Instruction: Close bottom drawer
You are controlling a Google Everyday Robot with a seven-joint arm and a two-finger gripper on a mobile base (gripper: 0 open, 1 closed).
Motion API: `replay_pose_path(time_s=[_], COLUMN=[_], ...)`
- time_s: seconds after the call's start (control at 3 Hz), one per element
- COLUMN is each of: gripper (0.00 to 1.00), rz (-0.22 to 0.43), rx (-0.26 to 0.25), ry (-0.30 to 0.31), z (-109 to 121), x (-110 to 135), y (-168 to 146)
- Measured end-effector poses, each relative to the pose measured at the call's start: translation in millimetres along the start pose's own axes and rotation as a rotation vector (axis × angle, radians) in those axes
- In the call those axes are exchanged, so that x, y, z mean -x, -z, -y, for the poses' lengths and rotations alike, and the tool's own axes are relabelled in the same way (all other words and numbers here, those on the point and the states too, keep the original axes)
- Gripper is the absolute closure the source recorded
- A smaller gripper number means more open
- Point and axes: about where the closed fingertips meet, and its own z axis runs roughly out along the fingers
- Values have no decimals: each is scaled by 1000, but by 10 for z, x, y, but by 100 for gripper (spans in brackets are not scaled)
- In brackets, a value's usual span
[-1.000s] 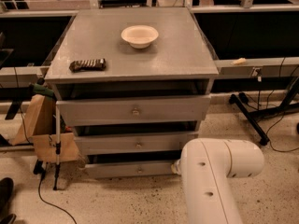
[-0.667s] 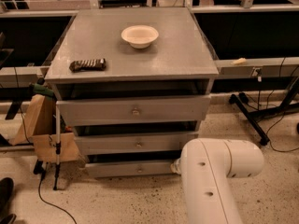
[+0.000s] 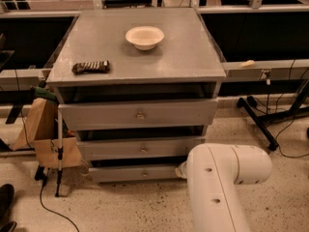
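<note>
Bottom drawer (image 3: pixel 137 173) above speckled floor (image 3: pixel 120 209), end effector (image 3: pixel 182 169) at right end

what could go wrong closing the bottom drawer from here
1. The gripper sits at the right end of the bottom drawer, far from its knob; a push there might skew the drawer and jam it.
2. The middle drawer also stands open just above, so the arm could catch its front.
3. The arm hides the contact point, so a slip would be hard to spot.
</note>
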Motion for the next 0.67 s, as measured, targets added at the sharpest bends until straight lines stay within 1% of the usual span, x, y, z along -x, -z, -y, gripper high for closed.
replay_pose_path(time_s=[0.67], gripper=[100], rz=[14], rx=[6], ry=[3], z=[-40], x=[79], y=[-11])
